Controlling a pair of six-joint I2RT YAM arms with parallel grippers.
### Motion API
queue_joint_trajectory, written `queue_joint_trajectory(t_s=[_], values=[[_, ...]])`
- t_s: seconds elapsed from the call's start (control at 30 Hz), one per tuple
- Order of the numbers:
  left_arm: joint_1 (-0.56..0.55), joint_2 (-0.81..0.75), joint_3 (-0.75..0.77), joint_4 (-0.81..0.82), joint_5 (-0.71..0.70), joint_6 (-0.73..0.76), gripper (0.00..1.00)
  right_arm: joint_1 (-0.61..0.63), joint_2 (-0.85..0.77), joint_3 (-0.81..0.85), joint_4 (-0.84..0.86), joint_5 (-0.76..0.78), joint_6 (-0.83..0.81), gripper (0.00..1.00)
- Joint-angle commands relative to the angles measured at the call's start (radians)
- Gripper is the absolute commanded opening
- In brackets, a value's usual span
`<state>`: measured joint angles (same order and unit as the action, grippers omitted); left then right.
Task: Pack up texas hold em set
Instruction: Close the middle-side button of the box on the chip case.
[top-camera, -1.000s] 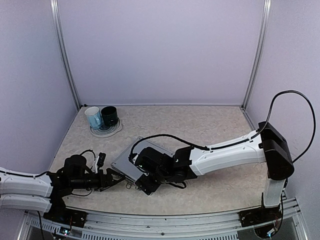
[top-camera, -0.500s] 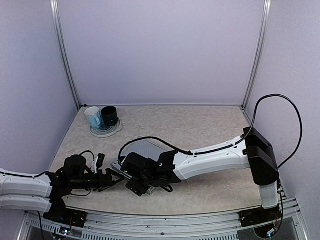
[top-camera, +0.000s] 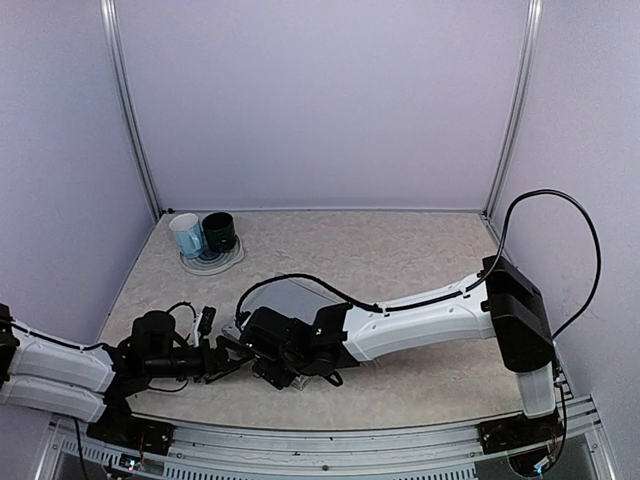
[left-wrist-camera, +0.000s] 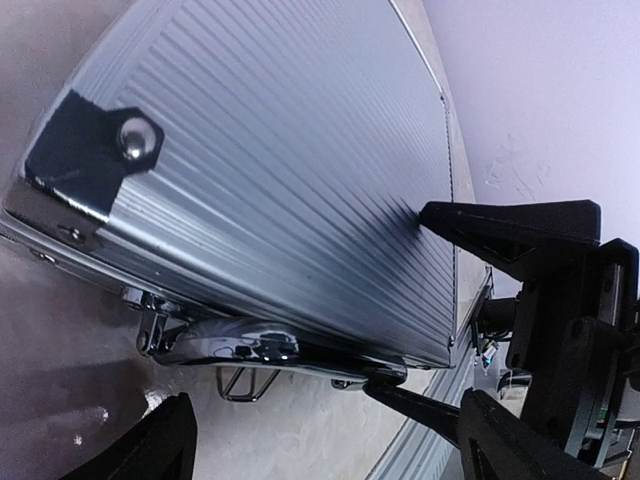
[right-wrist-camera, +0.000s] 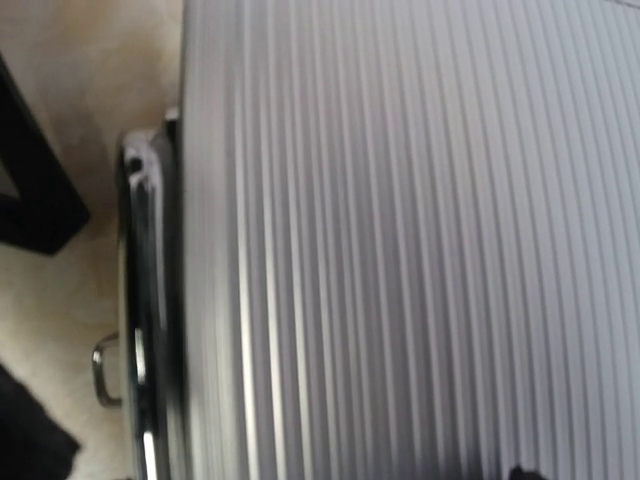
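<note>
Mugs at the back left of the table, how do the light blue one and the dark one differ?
Colour: the light-blue mug is pale, while the dark-green mug looks nearly black. Place: in the top view the light-blue mug stands to the left of the dark-green mug. Both stand upright, mouths up, side by side on the same plate.

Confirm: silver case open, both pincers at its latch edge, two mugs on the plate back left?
Not open: the left wrist view shows the silver case shut, ribbed lid down. Left pincer and right pincer are at its latch edge; the mugs sit on the plate back left.
</note>
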<state>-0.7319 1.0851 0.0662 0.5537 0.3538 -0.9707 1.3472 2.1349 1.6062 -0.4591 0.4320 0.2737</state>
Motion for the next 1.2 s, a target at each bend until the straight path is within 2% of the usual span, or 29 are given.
queue_joint_trajectory(t_s=[0.0,0.17,0.33,0.43,0.57,0.87,1.17], values=[[0.000,0.055,-0.018,0.098,0.043,0.003,0.88,-0.029,0.001,-0.055,-0.047,-0.007,0.027,0.78],[0.007,0.082,-0.022,0.075,0.046,0.031,0.81,-0.038,-0.020,-0.084,-0.034,-0.023,0.034,0.77],[0.037,0.060,-0.036,0.057,0.079,0.053,0.56,-0.041,-0.021,-0.097,-0.026,-0.044,0.034,0.76],[0.053,0.036,-0.029,0.003,0.065,0.076,0.52,-0.042,-0.020,-0.098,-0.025,-0.047,0.035,0.75],[0.058,0.046,0.012,-0.060,0.051,0.134,0.37,-0.043,-0.024,-0.098,-0.025,-0.050,0.032,0.75],[0.062,0.179,0.056,-0.009,0.089,0.177,0.37,-0.046,-0.024,-0.098,-0.029,-0.053,0.034,0.74],[0.051,0.302,0.109,0.017,0.084,0.206,0.26,-0.049,-0.026,-0.096,-0.029,-0.059,0.028,0.74]])
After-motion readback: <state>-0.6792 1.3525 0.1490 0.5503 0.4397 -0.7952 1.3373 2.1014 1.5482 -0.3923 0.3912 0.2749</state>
